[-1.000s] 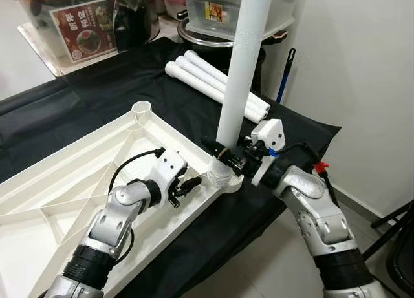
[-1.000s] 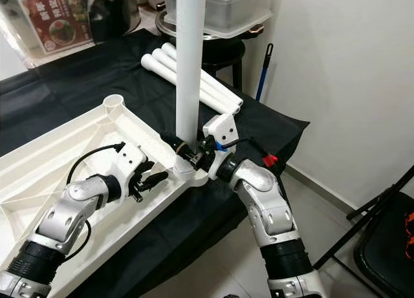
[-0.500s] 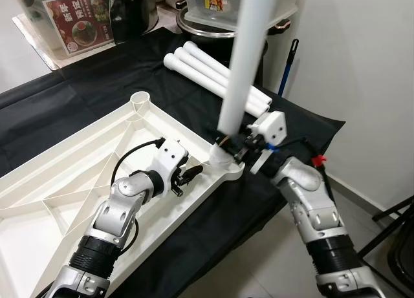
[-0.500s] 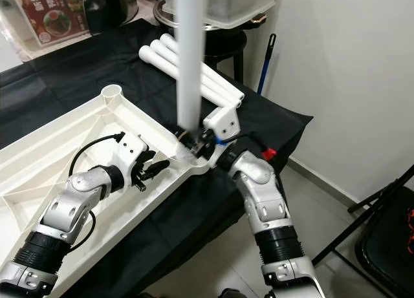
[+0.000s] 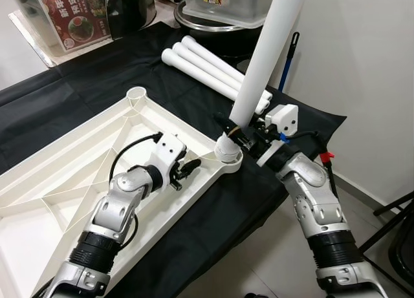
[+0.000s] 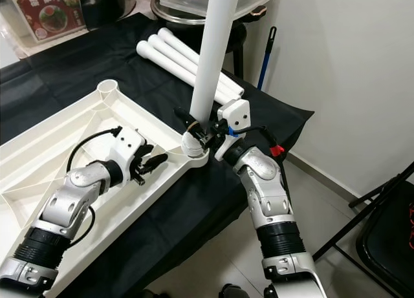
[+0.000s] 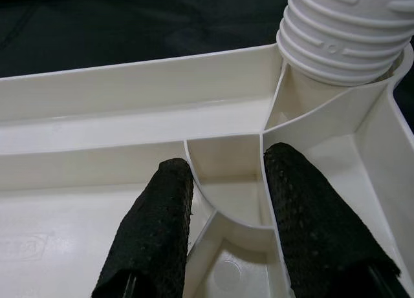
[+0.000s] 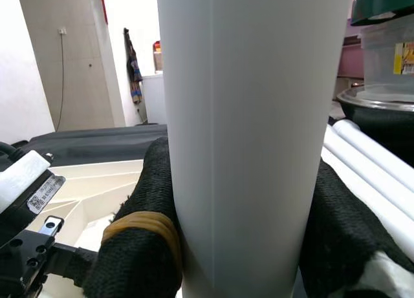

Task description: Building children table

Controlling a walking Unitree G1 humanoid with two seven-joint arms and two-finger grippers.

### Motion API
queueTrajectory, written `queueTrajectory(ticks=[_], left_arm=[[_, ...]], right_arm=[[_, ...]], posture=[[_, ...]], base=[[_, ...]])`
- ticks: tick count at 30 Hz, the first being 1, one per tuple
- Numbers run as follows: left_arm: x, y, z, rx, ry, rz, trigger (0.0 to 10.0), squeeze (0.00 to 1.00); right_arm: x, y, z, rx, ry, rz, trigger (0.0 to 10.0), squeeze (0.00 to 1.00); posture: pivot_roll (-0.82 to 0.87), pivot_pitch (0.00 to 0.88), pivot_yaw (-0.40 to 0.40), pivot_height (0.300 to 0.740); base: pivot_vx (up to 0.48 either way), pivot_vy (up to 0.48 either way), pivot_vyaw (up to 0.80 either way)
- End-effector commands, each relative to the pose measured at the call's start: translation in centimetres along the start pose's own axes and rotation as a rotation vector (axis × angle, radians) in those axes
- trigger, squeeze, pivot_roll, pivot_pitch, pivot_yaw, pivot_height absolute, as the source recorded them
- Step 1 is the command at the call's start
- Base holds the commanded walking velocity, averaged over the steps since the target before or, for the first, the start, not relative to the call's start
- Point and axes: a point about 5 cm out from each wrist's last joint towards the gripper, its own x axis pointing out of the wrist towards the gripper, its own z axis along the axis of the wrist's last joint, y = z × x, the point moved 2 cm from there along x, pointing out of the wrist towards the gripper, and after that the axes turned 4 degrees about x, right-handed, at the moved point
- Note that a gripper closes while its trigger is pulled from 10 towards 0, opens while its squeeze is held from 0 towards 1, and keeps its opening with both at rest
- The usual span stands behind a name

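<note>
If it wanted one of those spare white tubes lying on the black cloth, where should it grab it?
Probably mid-length on the nearest of the spare tubes, coming from above with fingers across its width. They lie flat, side by side and touching, so only the tops and the outer side are free. The right gripper is shut on the leg.

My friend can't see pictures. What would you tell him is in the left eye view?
The right end effector grips a white table leg, tilted, with its threaded end in the corner socket of an upside-down white tabletop. The left end effector rests inside the tabletop nearby. Three more legs lie on black cloth.
</note>
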Motion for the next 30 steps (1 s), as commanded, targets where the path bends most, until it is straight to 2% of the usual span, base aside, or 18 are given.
queueTrajectory(ticks=[1, 11, 19, 24, 26, 27, 28, 30], left_arm=[[-0.2, 0.7, 0.4, 0.008, -0.03, 0.034, 10.0, 0.0], [-0.1, 0.5, 0.6, 0.005, -0.037, 0.033, 10.0, 0.0], [-0.2, 0.5, 0.6, 0.008, -0.037, 0.034, 10.0, 0.0], [-0.3, 0.6, 0.6, 0.011, -0.035, 0.032, 10.0, 0.0], [-0.4, 0.6, 0.6, 0.014, -0.035, 0.029, 10.0, 0.0], [-0.4, 0.6, 0.6, 0.014, -0.035, 0.029, 10.0, 0.0], [-0.5, 0.6, 0.6, 0.016, -0.034, 0.026, 10.0, 0.0], [-0.5, 0.6, 0.5, 0.016, -0.034, 0.025, 10.0, 0.0]], right_arm=[[-0.2, 0.4, -0.5, 0.018, 0.023, 0.018, 10.0, 0.0], [-0.9, -0.4, -0.9, -0.038, 0.095, 0.034, 10.0, 0.0], [-1.2, 0.0, -0.6, 0.015, 0.09, 0.112, 10.0, 0.0], [-1.8, -0.4, 0.6, 0.105, 0.043, 0.19, 10.0, 0.0], [-2.2, -1.6, 2.8, 0.169, 0.012, 0.278, 10.0, 0.0], [-2.2, -1.6, 2.8, 0.169, 0.012, 0.278, 10.0, 0.0], [-2.4, -2.4, 4.6, 0.183, -0.006, 0.343, 10.0, 0.0], [-2.4, -2.6, 5.1, 0.18, -0.006, 0.36, 10.0, 0.0]], posture=[[-0.03, 0.186, 0.039, 0.74], [-0.03, 0.189, 0.035, 0.74], [-0.03, 0.192, 0.035, 0.74], [-0.02, 0.193, 0.04, 0.74], [-0.02, 0.195, 0.044, 0.74], [-0.02, 0.195, 0.044, 0.74], [-0.02, 0.196, 0.045, 0.74], [-0.02, 0.196, 0.045, 0.74]], base=[[0.0, 0.0, 0.0], [0.0, 0.0, 0.0], [0.0, 0.0, 0.0], [0.0, 0.0, 0.0], [0.0, 0.0, 0.0], [0.0, 0.0, 0.0], [0.0, 0.0, 0.0], [0.0, 0.0, 0.0]])
